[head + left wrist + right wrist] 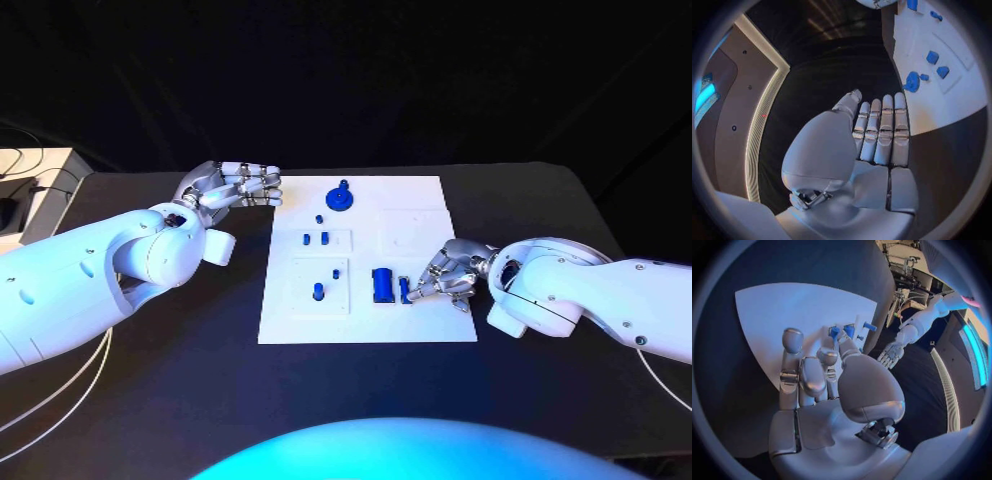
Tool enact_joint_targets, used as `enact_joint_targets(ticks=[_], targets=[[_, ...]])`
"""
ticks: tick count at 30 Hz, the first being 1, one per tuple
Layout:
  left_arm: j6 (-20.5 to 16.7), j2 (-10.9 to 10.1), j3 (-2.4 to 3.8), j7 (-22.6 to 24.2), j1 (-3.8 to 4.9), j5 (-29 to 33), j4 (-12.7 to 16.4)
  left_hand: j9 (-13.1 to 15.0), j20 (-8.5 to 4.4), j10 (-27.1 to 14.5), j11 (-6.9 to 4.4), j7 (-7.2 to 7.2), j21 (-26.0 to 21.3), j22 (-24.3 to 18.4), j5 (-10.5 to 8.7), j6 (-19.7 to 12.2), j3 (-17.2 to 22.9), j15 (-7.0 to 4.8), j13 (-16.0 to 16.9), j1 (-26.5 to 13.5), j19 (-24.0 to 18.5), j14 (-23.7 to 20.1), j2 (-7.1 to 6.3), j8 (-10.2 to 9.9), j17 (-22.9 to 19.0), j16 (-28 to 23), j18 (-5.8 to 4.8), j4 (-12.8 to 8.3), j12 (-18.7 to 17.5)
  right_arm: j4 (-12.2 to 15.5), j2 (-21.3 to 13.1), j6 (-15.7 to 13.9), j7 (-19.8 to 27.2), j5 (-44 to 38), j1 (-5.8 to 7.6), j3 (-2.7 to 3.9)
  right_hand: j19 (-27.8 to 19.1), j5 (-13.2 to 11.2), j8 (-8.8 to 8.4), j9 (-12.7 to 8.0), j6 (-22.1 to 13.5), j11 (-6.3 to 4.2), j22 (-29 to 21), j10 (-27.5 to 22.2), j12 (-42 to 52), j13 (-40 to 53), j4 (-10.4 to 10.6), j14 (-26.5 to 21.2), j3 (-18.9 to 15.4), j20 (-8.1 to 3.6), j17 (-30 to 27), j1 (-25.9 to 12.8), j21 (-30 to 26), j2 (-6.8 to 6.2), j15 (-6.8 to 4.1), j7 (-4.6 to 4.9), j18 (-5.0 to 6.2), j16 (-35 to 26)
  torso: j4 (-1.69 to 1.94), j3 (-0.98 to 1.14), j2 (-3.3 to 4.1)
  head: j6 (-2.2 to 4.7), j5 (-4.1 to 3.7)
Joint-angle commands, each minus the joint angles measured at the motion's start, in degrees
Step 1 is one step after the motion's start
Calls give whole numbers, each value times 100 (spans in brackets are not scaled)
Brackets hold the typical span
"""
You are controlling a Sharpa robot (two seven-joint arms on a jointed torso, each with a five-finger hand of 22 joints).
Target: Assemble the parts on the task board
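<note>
Nearest the robot, the right hand (450,272) rests on the right edge of the white task board (418,325), its fingers (427,285) curled down around a small blue part (405,288) beside a taller blue block (382,285); whether they actually pinch it I cannot tell. The board lies flat in the middle of the black bench (173,400), with small blue pegs (317,291) standing in pale square recesses toward its left. Farthest off, a round blue wheel-like part (340,199) sits near the far edge, while the left hand (231,187) hovers just off the far left corner, fingers (879,131) straight, together and holding nothing.
</note>
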Motion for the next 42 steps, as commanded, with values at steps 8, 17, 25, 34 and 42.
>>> enact_joint_targets(ticks=[8, 17, 25, 34, 42], targets=[[44, 5, 4, 38, -2, 18, 7, -1, 5, -20, 21, 23, -5, -5, 24, 5, -1, 1, -8, 20, 34, -20, -20, -29, 7, 1, -78, 25, -34, 34, -6, 64, 36, -149, -68, -1, 47, -39, 95, 46, 18, -6, 272, 105, 122, 71, 4, 8, 22, -39, 21, 13, 55, 5, -47, -45, -124, -3, 6, -4, 2, 0, -15], [42, -5, 4, 37, -2, 18, 9, -1, 5, -20, 21, 23, -5, -5, 24, 5, -1, 1, -8, 20, 34, -20, -20, -29, 7, 1, -78, 25, -34, -33, 79, -26, -41, -211, -120, -1, 50, -24, 144, 64, 5, -12, 274, 120, 149, 101, 44, 10, 46, -47, 28, -11, 66, 25, -52, -53, -132, -3, 6, -8, 3, -19, -5], [41, -16, 4, 33, -2, 18, 12, -1, 5, -20, 21, 23, -5, -5, 24, 5, -1, 1, -8, 20, 34, -20, -20, -29, 7, 1, -78, 25, -34, -201, 178, -120, -69, -235, -128, 0, 58, 118, 188, 79, -16, -21, 277, 138, 170, 127, 143, 14, 37, -55, 35, -107, 82, 121, -58, -65, -137, 3, 15, -9, 2, -38, 4], [39, -9, 4, 35, -2, 18, 5, -1, 5, -20, 21, 23, -5, -5, 24, 5, -1, 1, -8, 20, 34, -20, -20, -29, 7, 1, -78, 25, -34, -318, 256, -26, -76, -219, -130, 0, 55, 137, 201, 80, -23, -23, 277, 146, 178, 138, 135, 12, 36, -57, 31, -89, 82, 122, -61, -68, -139, 0, -1, -8, 1, -42, 18], [42, -4, 4, 33, -2, 18, -1, -1, 3, -19, 21, 28, 2, -79, 24, 7, -6, 1, -8, 46, 46, -23, -20, -29, 10, 0, -80, 58, -33, -353, 289, 186, -88, -207, -144, -1, 43, 41, 196, 45, -15, -20, 272, 130, 150, 137, -65, 9, 71, -57, 32, 129, 60, 18, -60, -66, -143, -5, 2, -3, -1, -43, 14]])
